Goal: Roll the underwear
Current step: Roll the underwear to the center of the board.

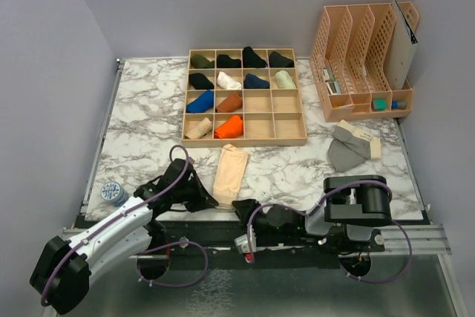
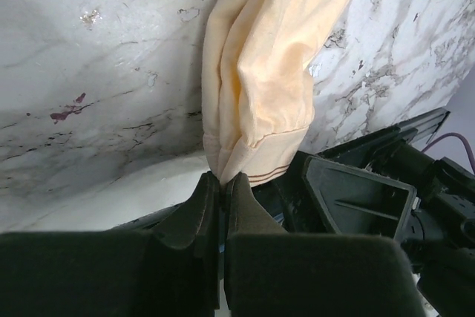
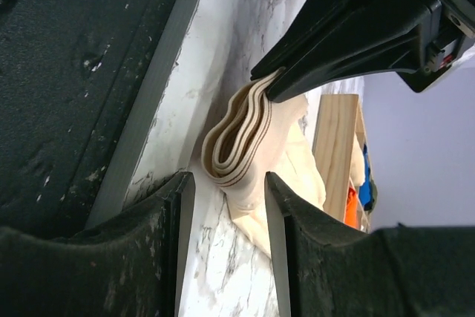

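Lengthwise, the beige underwear (image 1: 230,170) is laid pointing away; its near end is pinched by the left gripper (image 2: 221,183); the right gripper (image 3: 226,180) is spread open at that end.

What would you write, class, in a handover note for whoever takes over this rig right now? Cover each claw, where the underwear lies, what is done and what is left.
Left claw: shut on the near hem of the beige underwear.
Right claw: open, fingers either side of that same hem, not gripping.
Beige underwear: a long narrow strip in front of the wooden tray.
Grey underwear: loose on the right, by the file rack.
Done: several rolled pieces in the wooden tray.
Left: roll the beige one, probably from the held hem, then the grey.
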{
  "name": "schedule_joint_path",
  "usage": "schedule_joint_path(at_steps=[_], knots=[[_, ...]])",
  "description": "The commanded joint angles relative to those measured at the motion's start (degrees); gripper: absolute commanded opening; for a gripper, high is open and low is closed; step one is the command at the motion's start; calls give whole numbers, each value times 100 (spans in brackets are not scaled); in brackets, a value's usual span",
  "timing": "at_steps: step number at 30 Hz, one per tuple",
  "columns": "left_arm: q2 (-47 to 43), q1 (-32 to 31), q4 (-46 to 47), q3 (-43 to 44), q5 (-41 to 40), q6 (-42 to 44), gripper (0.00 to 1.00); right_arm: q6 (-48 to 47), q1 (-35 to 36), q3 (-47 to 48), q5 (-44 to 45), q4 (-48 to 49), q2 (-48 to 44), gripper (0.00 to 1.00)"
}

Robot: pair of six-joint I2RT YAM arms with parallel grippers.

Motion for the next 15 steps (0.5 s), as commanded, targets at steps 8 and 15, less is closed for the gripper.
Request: schedule_joint_path(at_steps=[8, 15], knots=[[40, 72, 161, 44, 339, 16, 0, -629, 54, 206, 233, 1111, 722, 44], [-74, 134, 157, 31, 421, 7, 0, -616, 55, 220, 243, 1211, 917, 40]])
